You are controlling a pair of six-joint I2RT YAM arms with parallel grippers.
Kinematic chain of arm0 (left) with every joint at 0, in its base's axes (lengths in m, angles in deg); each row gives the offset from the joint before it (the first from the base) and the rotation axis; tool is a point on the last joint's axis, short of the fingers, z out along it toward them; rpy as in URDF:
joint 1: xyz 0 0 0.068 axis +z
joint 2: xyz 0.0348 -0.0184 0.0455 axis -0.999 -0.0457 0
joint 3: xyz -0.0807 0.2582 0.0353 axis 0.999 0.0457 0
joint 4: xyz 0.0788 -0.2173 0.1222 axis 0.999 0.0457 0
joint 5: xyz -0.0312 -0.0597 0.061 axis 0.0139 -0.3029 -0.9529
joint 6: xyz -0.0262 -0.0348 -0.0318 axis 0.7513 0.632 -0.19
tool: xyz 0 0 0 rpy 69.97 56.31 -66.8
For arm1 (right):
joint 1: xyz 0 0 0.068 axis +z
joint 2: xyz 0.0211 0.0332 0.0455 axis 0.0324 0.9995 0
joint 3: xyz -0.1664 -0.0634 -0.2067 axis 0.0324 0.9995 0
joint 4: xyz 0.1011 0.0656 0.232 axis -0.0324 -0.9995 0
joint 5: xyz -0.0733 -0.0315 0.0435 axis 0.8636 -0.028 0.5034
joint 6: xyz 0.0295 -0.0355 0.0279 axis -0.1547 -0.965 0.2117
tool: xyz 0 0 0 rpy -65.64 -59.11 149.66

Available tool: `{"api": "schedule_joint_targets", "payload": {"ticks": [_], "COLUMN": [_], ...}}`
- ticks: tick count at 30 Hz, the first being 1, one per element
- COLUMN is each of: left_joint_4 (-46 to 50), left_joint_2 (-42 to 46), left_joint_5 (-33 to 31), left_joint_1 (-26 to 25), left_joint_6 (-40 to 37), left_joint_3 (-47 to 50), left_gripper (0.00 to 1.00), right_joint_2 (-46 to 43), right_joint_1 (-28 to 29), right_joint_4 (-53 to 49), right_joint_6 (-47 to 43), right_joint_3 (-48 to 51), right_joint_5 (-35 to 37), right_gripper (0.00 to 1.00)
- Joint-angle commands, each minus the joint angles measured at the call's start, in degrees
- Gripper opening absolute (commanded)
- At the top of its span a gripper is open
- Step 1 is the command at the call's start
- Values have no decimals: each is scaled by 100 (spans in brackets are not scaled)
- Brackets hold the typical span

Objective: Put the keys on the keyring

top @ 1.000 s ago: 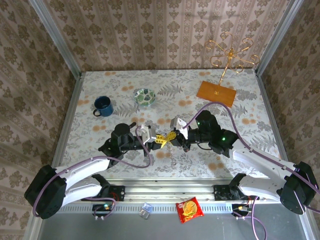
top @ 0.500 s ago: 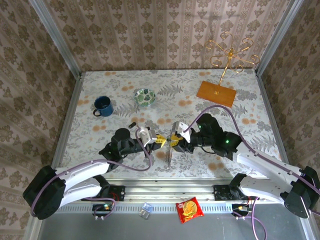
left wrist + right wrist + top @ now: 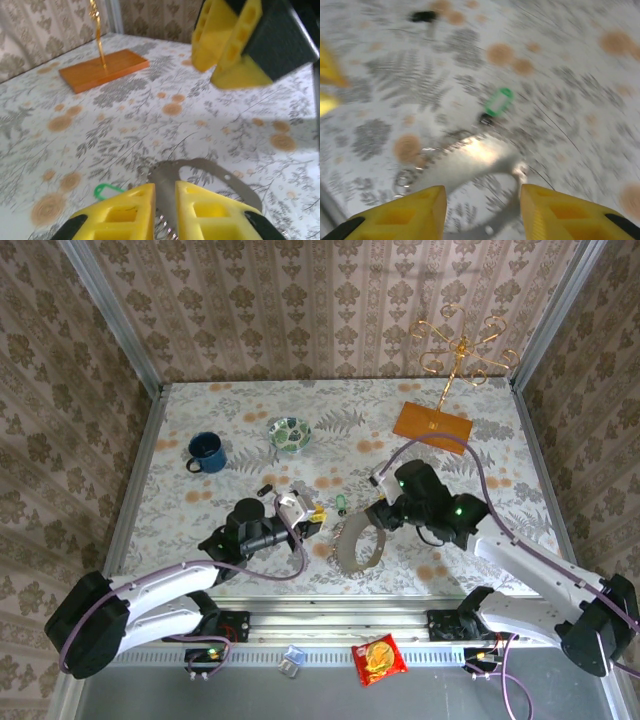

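Here, left hand point(image 3: 165, 194): its yellow fingers sit nearly together with only a narrow slit between them. The grey band shows through that slit in the left wrist view. It is not pinched and merely lies beyond the tips.
Right hand point(image 3: 482, 200): it is partly open and holds nothing, and it hovers above the hoop.
Keyring point(image 3: 200, 163): it lies flat on the bench point(image 3: 480, 540) between the two hands, with the left fingertips well above the bench, off to its left. The band is open, and a small coil of wire sits at the end nearer the left hand.
Green key point(image 3: 498, 101): it is on the bench just beside the keyring, on the far side, and is not threaded on.
Black key point(image 3: 265, 488): it is on the bench beyond the left hand and well apart from the keyring.
Mug point(image 3: 205, 452): it is blue and upright, at the far left of the bench.
Bowl point(image 3: 289, 432): it has a green pattern and stands near the mug, to its right.
Gold wire stand point(image 3: 462, 345): it rises upright from an orange base point(image 3: 432, 425) at the far right corner.
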Motion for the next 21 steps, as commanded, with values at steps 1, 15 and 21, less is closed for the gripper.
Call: {"api": "schedule_joint_targets", "payload": {"ticks": [1,15,21], "left_joint_4": [417,529,493], "left_joint_2": [-160,-750,-740], "left_joint_5": [-545,-1591,-1591], "left_joint_1": [-41,-320,-344], "left_joint_6": [187,849,742], "left_joint_3": [-275,-516,-503], "left_gripper": [29,33,33], "right_joint_2": [623,2510,2993], "right_joint_1": [-390,-632,-667], "right_joint_4": [-1375,61,329], "right_joint_6": [1672,3147,2978], "right_joint_3": [-115,-279,-485], "right_joint_5": [295,-188,-447], "right_gripper": [45,44,40]}}
